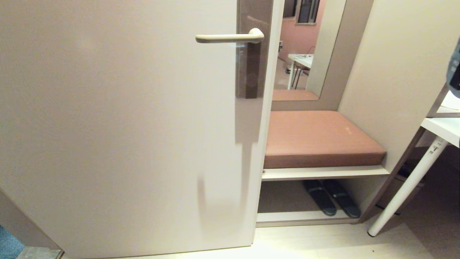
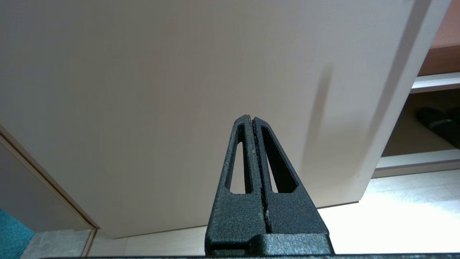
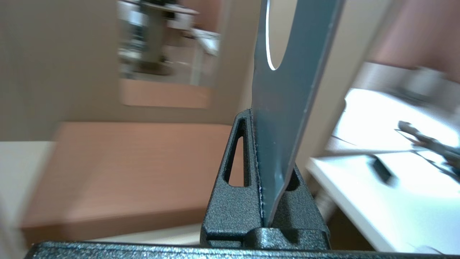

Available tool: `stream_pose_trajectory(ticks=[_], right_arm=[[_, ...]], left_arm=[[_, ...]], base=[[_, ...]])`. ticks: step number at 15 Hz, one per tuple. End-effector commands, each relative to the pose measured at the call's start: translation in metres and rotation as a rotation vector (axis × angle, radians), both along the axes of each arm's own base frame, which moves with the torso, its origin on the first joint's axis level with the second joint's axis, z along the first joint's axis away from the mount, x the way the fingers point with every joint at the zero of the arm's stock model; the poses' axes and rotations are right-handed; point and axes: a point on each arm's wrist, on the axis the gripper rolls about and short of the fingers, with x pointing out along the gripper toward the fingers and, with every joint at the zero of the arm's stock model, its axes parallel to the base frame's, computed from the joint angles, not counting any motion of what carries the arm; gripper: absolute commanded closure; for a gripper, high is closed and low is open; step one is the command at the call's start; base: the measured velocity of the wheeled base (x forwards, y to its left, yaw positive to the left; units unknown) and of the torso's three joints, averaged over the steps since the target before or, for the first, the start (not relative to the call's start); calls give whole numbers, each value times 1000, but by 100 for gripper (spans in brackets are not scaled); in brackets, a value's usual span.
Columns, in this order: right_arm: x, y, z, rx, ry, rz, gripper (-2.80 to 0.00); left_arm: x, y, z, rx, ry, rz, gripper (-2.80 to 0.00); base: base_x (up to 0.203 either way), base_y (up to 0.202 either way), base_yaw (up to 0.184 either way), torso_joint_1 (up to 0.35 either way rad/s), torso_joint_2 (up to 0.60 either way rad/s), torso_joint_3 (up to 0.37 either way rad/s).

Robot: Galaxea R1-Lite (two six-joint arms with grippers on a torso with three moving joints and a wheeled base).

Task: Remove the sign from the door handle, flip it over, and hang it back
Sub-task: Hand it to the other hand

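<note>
The door handle (image 1: 230, 37) is seen bare in the head view, a beige lever jutting from its brownish plate (image 1: 251, 68) on the door (image 1: 118, 126); nothing hangs on it. The sign (image 3: 284, 108) is found instead in the right wrist view, its blue-grey face turned at a slant and its round hole standing above the fingers. It is pinched by its lower end between the clenched fingers of the right gripper (image 3: 264, 158), so the hole end is left free, presumably for slipping back over the lever. A blue-grey sliver at the head view's right edge may be the sign (image 1: 453, 72) held well apart from the handle, out beside the white table (image 1: 442, 129). The flip is judged not yet finished. The left gripper (image 2: 252, 120) is held low before the door's lower part, its fingers pressed together on nothing, parked.
</note>
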Motion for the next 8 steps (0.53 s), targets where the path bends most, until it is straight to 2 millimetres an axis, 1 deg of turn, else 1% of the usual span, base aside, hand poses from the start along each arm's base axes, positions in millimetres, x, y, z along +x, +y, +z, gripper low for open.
stream_pose_trajectory(ticks=[1, 3, 5, 8], right_arm=[[-30, -16, 0, -3, -38, -66, 0], [-53, -26, -12, -26, -32, -102, 0], [-74, -31, -28, -45, -20, -98, 0], [-108, -33, -59, -77, -16, -1, 0]], left_arm=[[0, 0, 0, 0, 0, 0, 0], [0, 0, 0, 0, 0, 0, 0], [0, 0, 0, 0, 0, 0, 0], [0, 0, 0, 0, 2, 0, 0]], base=[[0, 0, 0, 0, 0, 0], [0, 0, 0, 0, 0, 0], [0, 0, 0, 0, 0, 0], [0, 0, 0, 0, 0, 0]])
